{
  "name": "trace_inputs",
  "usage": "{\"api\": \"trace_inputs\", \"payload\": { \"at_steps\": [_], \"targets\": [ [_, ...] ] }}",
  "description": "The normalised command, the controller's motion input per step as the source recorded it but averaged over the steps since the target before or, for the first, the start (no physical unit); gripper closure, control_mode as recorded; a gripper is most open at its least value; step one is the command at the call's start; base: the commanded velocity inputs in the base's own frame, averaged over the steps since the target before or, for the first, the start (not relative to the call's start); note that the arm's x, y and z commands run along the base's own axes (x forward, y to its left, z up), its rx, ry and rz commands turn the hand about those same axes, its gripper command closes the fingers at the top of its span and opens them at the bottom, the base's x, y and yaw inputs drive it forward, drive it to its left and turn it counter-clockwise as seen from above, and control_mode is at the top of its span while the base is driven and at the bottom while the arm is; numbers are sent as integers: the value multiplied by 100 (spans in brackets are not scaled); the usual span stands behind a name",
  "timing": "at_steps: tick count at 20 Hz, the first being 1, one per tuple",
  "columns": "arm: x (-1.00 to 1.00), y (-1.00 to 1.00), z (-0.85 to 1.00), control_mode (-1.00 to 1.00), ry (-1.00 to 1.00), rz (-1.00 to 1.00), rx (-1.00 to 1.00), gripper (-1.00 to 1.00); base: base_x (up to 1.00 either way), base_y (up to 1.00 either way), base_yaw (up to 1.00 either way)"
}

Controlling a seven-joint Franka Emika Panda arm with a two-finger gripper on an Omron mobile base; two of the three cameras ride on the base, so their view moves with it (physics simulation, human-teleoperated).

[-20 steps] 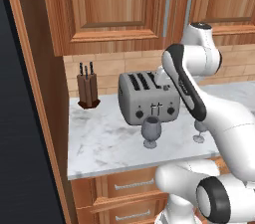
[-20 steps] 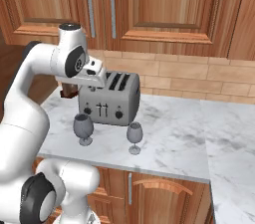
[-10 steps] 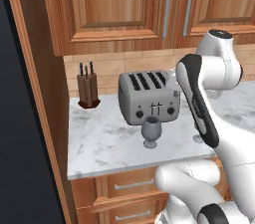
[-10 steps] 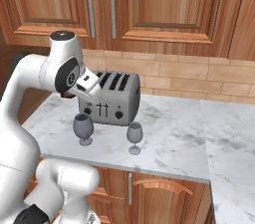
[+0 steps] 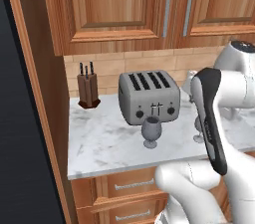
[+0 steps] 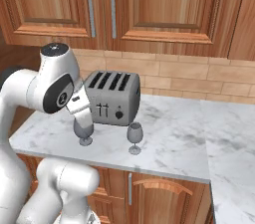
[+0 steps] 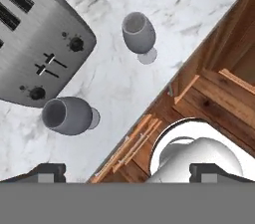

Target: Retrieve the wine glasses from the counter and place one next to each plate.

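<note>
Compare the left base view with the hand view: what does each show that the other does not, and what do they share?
Left base view alone: a brown wooden knife block with dark handles at the back left of the counter, the wooden wall cabinet doors with metal handles, and the beige tile backsplash.

Hand view alone: the open rims of both glasses from above, and the two dark fingertips standing wide apart, nothing between them.

Both: the silver four-slot toaster, the smoky-grey stemmed wine glasses in front of it, the white marble counter, and the brown drawer fronts beneath.
</note>
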Motion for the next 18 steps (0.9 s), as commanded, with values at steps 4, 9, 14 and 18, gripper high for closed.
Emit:
{"api": "trace_inputs", "payload": {
  "at_steps": [4, 9, 14, 18],
  "targets": [
    [-25, -28, 0, -100, -4, -44, 15, -100, 0, 0, 0],
    [-13, -39, -15, -100, 0, -49, 18, -100, 0, 0, 0],
    [-11, -42, -22, -100, -3, -45, 19, -100, 0, 0, 0],
    [-4, -36, -26, -100, -6, -25, 18, -100, 0, 0, 0]
  ]
}}
